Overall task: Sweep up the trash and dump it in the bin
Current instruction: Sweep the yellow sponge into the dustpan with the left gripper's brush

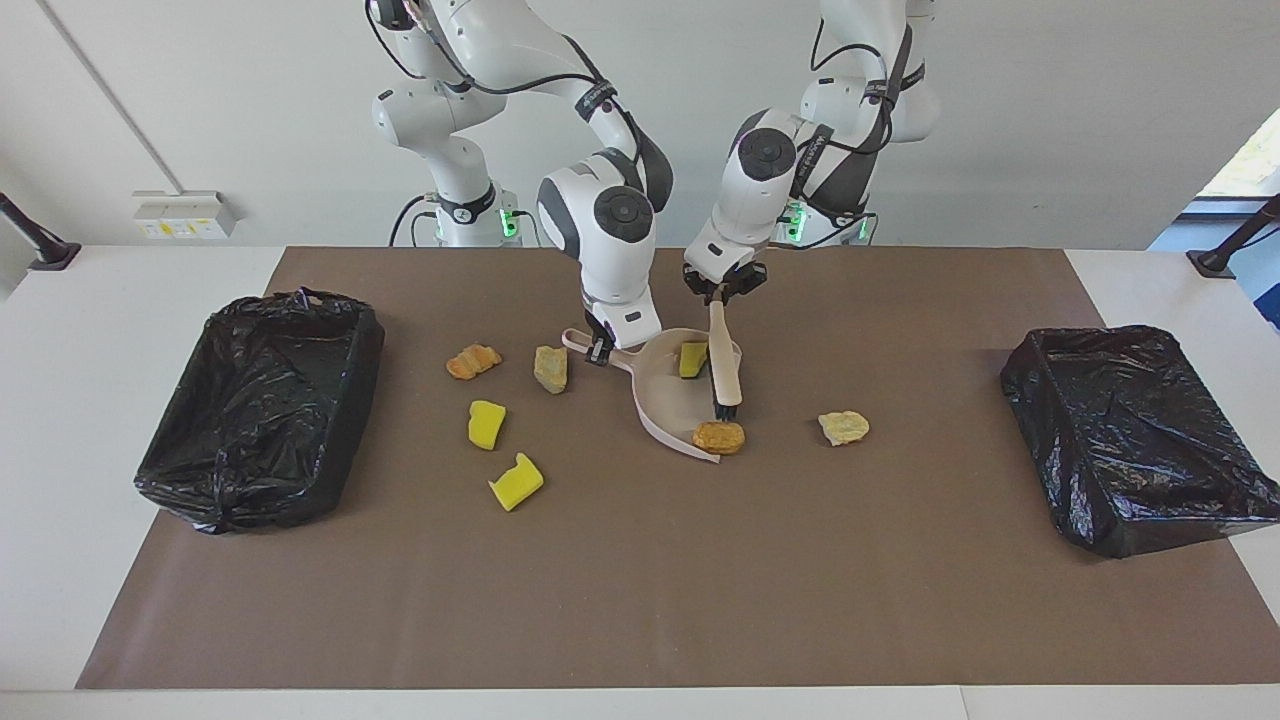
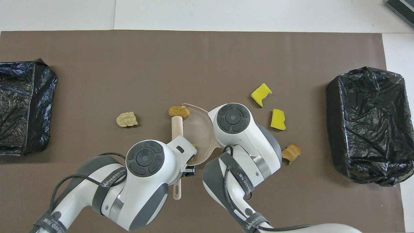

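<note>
My right gripper (image 1: 598, 350) is shut on the handle of the cream dustpan (image 1: 672, 398), which rests on the mat. My left gripper (image 1: 720, 296) is shut on the brush (image 1: 724, 372), whose bristles stand at the pan's open side. Of the trash, one yellow sponge chunk (image 1: 692, 360) lies in the pan, and an orange-brown piece (image 1: 719, 437) sits at its lip (image 2: 179, 112). A pale lump (image 1: 844, 427) lies toward the left arm's end. A bread-like piece (image 1: 473, 361), a beige lump (image 1: 550, 368) and two yellow chunks (image 1: 486, 424) (image 1: 516, 482) lie toward the right arm's end.
Two bins lined with black bags stand on the brown mat, one at the right arm's end (image 1: 260, 420) and one at the left arm's end (image 1: 1130, 430). From overhead the right arm hides the beige lump.
</note>
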`<control>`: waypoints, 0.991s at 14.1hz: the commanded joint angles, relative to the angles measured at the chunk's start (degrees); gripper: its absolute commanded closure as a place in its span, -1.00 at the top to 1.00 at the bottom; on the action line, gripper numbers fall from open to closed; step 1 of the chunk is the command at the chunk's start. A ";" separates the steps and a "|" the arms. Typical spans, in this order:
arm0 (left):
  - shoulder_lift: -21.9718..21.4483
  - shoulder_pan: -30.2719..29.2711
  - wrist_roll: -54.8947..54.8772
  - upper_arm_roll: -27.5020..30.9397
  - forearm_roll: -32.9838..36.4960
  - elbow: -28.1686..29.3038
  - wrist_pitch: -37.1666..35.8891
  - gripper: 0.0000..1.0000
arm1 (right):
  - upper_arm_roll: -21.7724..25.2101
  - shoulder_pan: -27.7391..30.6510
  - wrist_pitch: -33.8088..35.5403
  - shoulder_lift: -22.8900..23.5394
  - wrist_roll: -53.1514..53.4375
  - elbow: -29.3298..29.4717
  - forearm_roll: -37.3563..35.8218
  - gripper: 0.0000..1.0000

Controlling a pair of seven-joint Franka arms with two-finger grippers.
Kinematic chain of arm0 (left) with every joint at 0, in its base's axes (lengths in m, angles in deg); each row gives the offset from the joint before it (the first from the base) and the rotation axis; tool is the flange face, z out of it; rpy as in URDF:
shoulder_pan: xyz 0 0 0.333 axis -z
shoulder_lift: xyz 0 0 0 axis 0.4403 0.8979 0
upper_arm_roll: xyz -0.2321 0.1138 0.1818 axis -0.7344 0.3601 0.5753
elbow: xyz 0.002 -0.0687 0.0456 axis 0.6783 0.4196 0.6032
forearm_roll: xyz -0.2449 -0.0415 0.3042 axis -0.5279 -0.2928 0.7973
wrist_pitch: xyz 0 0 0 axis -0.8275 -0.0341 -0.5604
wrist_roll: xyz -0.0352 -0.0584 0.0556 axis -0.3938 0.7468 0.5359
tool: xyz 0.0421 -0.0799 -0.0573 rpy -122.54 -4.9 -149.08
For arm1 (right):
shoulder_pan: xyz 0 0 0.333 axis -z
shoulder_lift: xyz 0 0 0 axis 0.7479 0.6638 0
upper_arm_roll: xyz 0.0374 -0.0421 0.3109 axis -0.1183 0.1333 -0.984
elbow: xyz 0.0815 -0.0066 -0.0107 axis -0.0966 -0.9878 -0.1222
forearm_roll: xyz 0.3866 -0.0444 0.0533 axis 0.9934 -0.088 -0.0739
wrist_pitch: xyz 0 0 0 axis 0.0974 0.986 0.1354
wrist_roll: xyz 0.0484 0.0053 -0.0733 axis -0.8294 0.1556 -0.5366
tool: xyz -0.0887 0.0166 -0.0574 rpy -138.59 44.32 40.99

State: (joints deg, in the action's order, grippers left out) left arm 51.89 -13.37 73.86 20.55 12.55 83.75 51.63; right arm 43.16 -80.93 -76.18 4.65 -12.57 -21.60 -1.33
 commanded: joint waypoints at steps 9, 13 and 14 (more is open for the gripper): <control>-3.62 0.44 -26.82 24.04 5.72 -1.14 -5.50 -1.00 | -0.22 0.00 -1.01 0.72 2.91 0.43 -1.10 -1.00; 3.33 0.35 -33.27 31.08 11.60 -1.23 3.37 -1.00 | -0.22 0.00 -1.10 0.72 2.91 0.43 -1.10 -1.00; 4.56 0.43 -33.72 31.80 11.70 -1.23 4.52 -1.00 | -0.22 0.00 -1.10 0.72 3.00 0.43 -1.10 -1.00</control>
State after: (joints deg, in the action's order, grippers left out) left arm 53.84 -13.68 41.35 50.87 22.82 82.77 53.19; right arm 43.15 -81.00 -76.18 4.66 -11.82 -21.59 -1.33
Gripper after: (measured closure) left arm 0.740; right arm 0.678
